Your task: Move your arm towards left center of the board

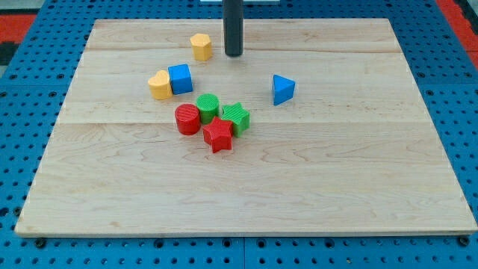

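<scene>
My tip rests near the view's top middle of the wooden board, just right of a yellow hexagon block. Below and to the left, a yellow heart block touches a blue cube. Near the board's middle is a tight cluster: a red cylinder, a green cylinder, a green star and a red star. A blue triangular block lies apart, right of the cluster and below right of my tip.
The board lies on a blue perforated table. A red area shows at the view's top corners.
</scene>
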